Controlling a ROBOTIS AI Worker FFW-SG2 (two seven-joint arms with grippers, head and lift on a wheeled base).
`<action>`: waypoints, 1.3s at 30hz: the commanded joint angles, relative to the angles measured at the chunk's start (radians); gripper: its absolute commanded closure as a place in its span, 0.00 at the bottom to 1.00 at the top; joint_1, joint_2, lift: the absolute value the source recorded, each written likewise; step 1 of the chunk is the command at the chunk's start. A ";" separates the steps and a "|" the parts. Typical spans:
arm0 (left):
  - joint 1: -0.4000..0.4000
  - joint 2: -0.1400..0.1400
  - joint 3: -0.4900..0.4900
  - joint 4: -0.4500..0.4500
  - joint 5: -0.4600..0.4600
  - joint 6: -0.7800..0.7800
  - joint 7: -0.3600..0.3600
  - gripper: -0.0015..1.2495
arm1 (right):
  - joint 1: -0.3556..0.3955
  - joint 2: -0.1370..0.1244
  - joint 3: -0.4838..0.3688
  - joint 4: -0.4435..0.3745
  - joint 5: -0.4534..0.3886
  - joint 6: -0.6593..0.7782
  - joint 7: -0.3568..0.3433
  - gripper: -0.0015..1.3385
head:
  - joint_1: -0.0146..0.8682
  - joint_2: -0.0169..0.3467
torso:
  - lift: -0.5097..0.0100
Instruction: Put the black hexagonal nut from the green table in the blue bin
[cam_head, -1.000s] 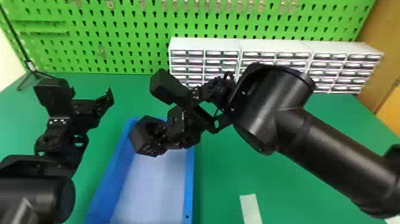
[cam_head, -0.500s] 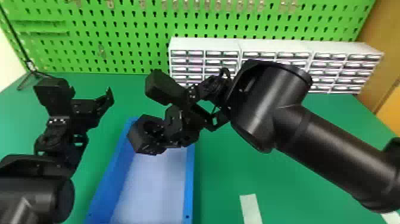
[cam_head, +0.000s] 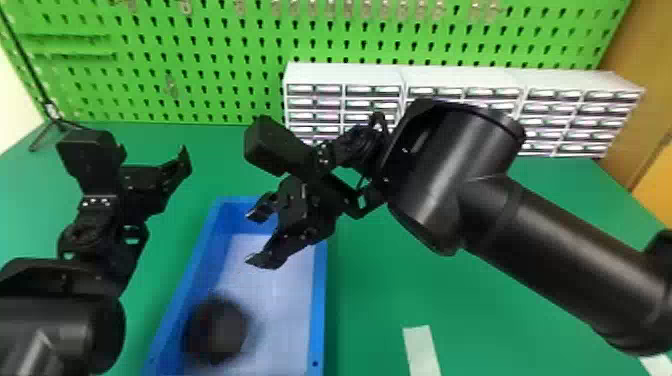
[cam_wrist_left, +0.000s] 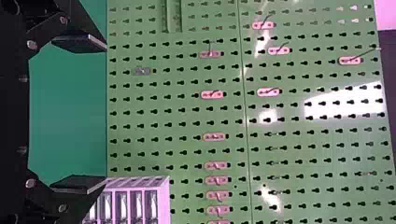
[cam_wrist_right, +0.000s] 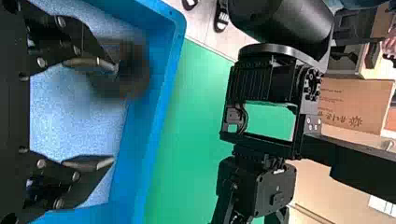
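In the head view my right gripper (cam_head: 257, 240) stands open over the blue bin (cam_head: 320, 300). The black nut (cam_head: 217, 330), blurred, is inside the bin's outline, apart from the fingers, toward the view's bottom edge. The right wrist view has my right gripper (cam_wrist_right: 112, 116) with its fingers spread, the blurred nut (cam_wrist_right: 133, 70) beyond one fingertip and the blue bin (cam_wrist_right: 156, 107) around it. My left gripper (cam_head: 155, 150) is parked at the left of the head view; in the left wrist view the left gripper (cam_wrist_left: 100, 112) is open with nothing between its fingers.
White drawer cabinets (cam_head: 345, 75) stand at the back against the green pegboard (cam_head: 225, 60). A pale strip (cam_head: 421, 350) lies on the green table (cam_head: 370, 300) right of the bin. A thin black stand (cam_head: 55, 122) is at the far left.
The right gripper's fingers have opened, and the nut that was at them is now lower in the head view, apart from them. The left arm has kept its place.
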 joint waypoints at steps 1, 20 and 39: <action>0.000 0.000 0.000 0.000 0.000 0.000 0.000 0.21 | 0.000 0.000 -0.001 0.000 0.001 0.000 -0.005 0.23 | 0.79 0.12 | 0.80; -0.002 0.002 -0.001 0.000 0.002 0.000 0.000 0.21 | 0.005 -0.002 -0.002 0.000 0.001 0.000 -0.005 0.22 | 0.79 0.12 | 0.80; -0.003 0.003 -0.003 0.000 0.005 -0.002 0.000 0.21 | 0.051 -0.002 -0.076 0.009 0.010 -0.005 -0.005 0.22 | 0.79 0.12 | 0.80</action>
